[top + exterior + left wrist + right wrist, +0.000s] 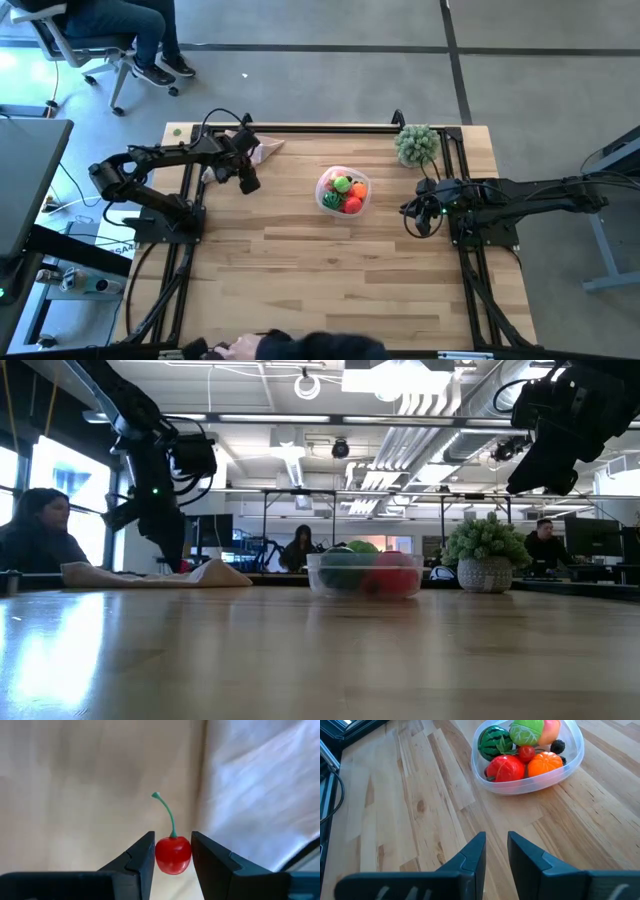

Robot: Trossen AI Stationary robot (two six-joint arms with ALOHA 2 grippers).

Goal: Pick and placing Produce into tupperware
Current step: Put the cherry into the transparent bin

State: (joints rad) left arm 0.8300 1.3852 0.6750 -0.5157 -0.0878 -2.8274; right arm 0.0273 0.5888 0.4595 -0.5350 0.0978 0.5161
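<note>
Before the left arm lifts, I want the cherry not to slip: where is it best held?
Hold the cherry by its round red body, across the widest part, as the left gripper does now, one finger on each flank. The thin green stem sticks out ahead between the fingers; it looks too slim and bendy to pinch. Closing on the body from both sides seems safest.

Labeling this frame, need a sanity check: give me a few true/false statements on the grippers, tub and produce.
1. The left gripper is shut on a cherry. True.
2. The tub is empty. False: it holds produce, including a striped green ball, a red piece and an orange ball.
3. The right gripper holds an orange ball. False: nothing sits between its fingers; it hovers over bare table.
4. The plant stands outside the tub, near the table's far edge. True.
5. A cloth lies beside the cherry. True.
</note>
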